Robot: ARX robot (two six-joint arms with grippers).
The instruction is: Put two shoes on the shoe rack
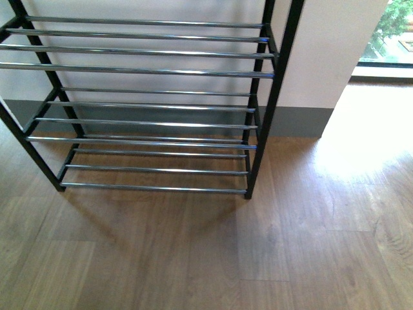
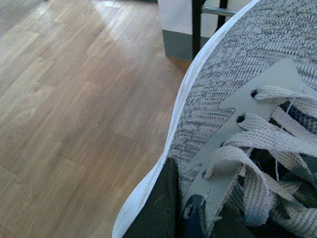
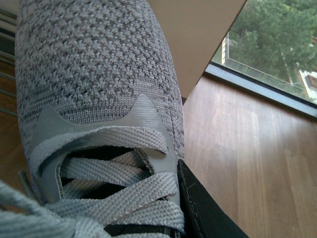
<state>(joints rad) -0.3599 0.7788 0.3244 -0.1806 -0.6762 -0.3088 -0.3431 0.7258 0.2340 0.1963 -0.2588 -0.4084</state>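
Note:
The shoe rack (image 1: 148, 72) stands against the wall in the front view, a black frame with tiers of chrome bars and nothing on them. Neither arm nor shoe shows there. In the left wrist view one grey knit sneaker (image 2: 237, 64) with a white sole and grey laces fills the right of the frame. My left gripper (image 2: 193, 218) is shut on its side wall, one black finger (image 2: 158, 203) outside the sole. In the right wrist view the other grey sneaker (image 3: 94, 64) is seen from above the toe. My right gripper (image 3: 166, 213) is shut on it, a black finger (image 3: 203, 208) against its side.
Wood floor (image 1: 271, 252) spreads in front of the rack. A white wall corner with a grey skirting (image 1: 303, 119) stands right of it, and a window (image 3: 277, 44) lies beyond. A black rack post (image 2: 197, 25) and chrome bars (image 3: 6, 74) show past the shoes.

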